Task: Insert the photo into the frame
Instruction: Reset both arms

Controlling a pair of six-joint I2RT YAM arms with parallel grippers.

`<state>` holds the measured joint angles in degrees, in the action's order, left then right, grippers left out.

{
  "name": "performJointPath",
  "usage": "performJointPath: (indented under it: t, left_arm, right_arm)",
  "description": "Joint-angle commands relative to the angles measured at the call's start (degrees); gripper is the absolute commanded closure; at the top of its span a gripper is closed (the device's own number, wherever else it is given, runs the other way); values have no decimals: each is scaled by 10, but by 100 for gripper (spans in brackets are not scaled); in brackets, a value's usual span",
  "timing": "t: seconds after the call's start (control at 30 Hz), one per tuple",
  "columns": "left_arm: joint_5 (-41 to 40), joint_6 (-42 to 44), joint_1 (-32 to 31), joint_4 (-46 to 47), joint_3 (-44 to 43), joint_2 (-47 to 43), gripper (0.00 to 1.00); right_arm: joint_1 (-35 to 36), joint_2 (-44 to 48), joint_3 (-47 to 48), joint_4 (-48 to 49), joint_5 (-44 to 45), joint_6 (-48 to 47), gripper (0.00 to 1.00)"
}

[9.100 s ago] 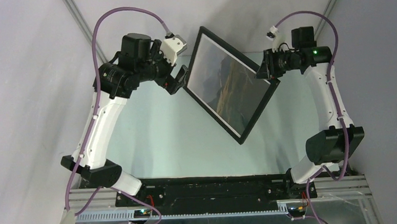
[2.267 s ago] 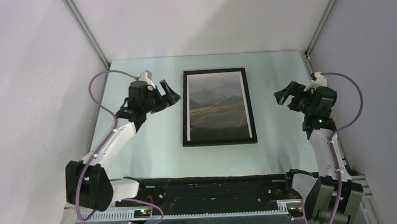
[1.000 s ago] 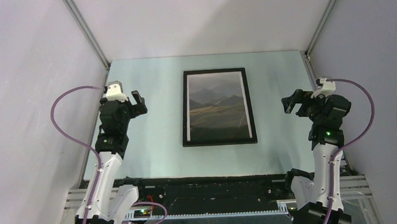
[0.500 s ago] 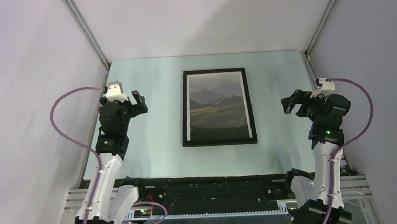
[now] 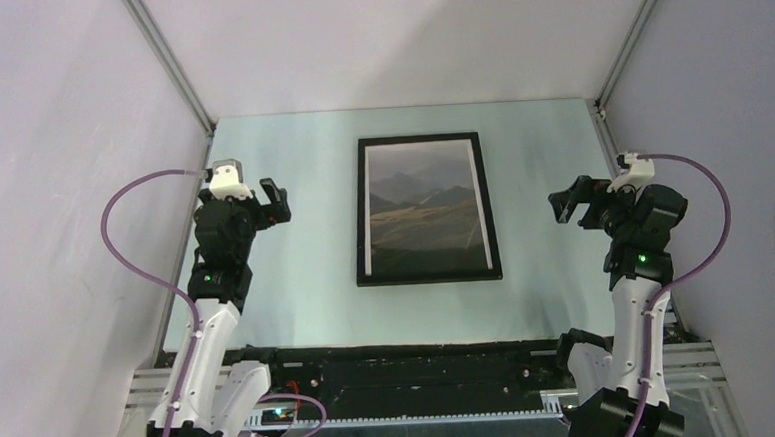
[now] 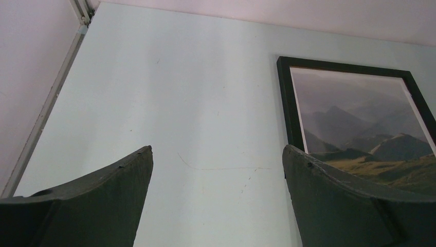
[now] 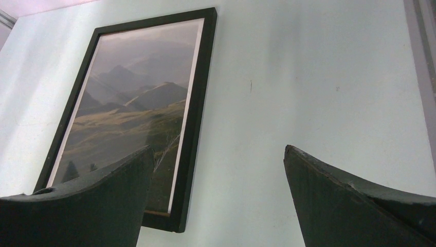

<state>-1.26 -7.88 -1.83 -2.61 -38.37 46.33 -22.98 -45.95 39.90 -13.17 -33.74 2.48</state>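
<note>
The black frame (image 5: 429,276) lies flat, front side up, in the middle of the pale table, long side running away from me. The photo (image 5: 425,206) of dark mountains and yellow-green hills shows inside it behind the pane, with a thin white border. My left gripper (image 5: 273,201) hovers open to the left of the frame, holding nothing. My right gripper (image 5: 568,199) hovers open to the right, also holding nothing. In the left wrist view the open gripper (image 6: 217,149) frames bare table, with the frame (image 6: 286,98) and photo (image 6: 360,123) at right. The right wrist view's gripper (image 7: 218,148) has the frame (image 7: 198,103) and photo (image 7: 133,98) at left.
Grey walls close in the table (image 5: 306,273) on three sides, with metal posts (image 5: 167,60) at the back corners. A black base rail (image 5: 401,363) runs along the near edge between the arm bases.
Earlier the right arm held the frame tilted up in the air. It now lies flat, and both arms have drawn back to the sides. Over the last second the left gripper stayed almost still.
</note>
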Motion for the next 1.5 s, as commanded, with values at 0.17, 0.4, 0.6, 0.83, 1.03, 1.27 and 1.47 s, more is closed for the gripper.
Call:
performJointPath:
  t: [0.17, 0.4, 0.6, 0.83, 1.03, 1.27, 1.47]
  left_arm:
    - [7, 14, 6, 23, 1, -8, 0]
    - [5, 17, 6, 23, 0, -5, 0]
    - [2, 18, 6, 23, 0, -6, 0]
    - [4, 19, 6, 23, 0, -5, 0]
    - [5, 20, 6, 23, 0, -7, 0]
    - [4, 20, 6, 23, 0, -7, 0]
    - [3, 20, 6, 22, 0, -7, 0]
  right_arm:
    - [-9, 8, 21, 0, -10, -8, 0]
    - [-12, 3, 21, 0, -16, -7, 1]
    - [-14, 2, 21, -1, -23, -6, 1]
    - [-16, 4, 21, -1, -26, -6, 1]
    - [-16, 3, 21, -1, -29, -5, 1]
    - [-17, 6, 21, -2, -32, -4, 0]
    - [-18, 7, 21, -2, -33, -3, 1]
